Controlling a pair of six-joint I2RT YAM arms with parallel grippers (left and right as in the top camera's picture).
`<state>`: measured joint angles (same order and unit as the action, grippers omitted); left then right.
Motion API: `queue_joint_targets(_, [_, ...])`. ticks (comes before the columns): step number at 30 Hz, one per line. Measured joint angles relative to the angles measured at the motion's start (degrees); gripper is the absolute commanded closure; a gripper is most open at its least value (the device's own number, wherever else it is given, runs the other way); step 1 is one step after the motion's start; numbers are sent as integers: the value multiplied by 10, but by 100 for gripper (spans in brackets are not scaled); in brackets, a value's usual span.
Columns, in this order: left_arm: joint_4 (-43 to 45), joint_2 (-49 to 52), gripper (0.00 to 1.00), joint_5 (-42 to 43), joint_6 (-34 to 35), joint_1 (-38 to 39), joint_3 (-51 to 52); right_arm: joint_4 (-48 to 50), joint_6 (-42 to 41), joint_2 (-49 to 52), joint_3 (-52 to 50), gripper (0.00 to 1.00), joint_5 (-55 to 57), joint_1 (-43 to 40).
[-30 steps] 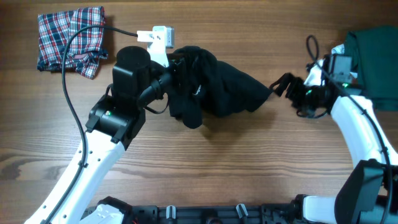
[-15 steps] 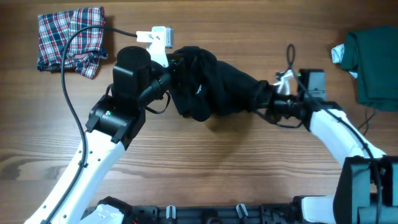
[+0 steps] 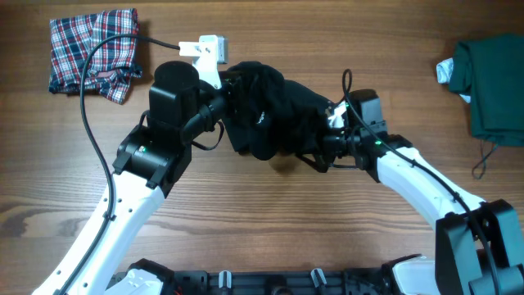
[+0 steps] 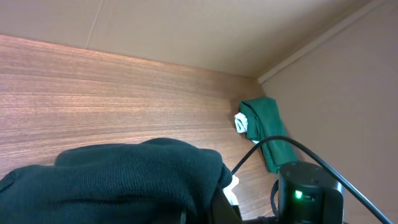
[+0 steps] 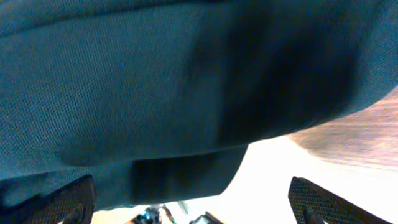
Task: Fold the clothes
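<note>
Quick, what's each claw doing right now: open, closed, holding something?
Left claw: closed, gripping the black shirt.
Right claw: wide open at the shirt's edge, holding nothing.

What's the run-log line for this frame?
left jaws: shut on shirt | right jaws: open, at shirt | plaid garment, green garment: untouched

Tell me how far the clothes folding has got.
Done, it seems: the plaid garment lies roughly folded at the far left, and the green garment lies folded at the right edge. In hand: the black shirt is a bunched heap in the middle, with the left gripper shut on it and the right gripper open at its right end. Left: spreading and folding that shirt.
</note>
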<state>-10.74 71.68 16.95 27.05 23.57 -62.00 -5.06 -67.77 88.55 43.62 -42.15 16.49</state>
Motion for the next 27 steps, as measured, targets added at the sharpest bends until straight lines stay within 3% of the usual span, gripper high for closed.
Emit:
queue_joint_targets(9, [0,-4,96,17,0,0,0,81,-66,1,-1,3,74,18])
queue_joint_targets(15, [-3,-31,95,52,2,0,0,144,-87,39,-1,43,95,19])
queue_joint_targets(20, [-17,-46,93,59,2,0,0,152,-75,71,-1,92,142,19])
queue_joint_targets(21, [-21,-47,93,59,2,0,0,160,-53,72,-1,96,159,19])
queue_joint_targets(27, [-30,-47,92,59,2,0,0,163,17,72,-1,96,219,14])
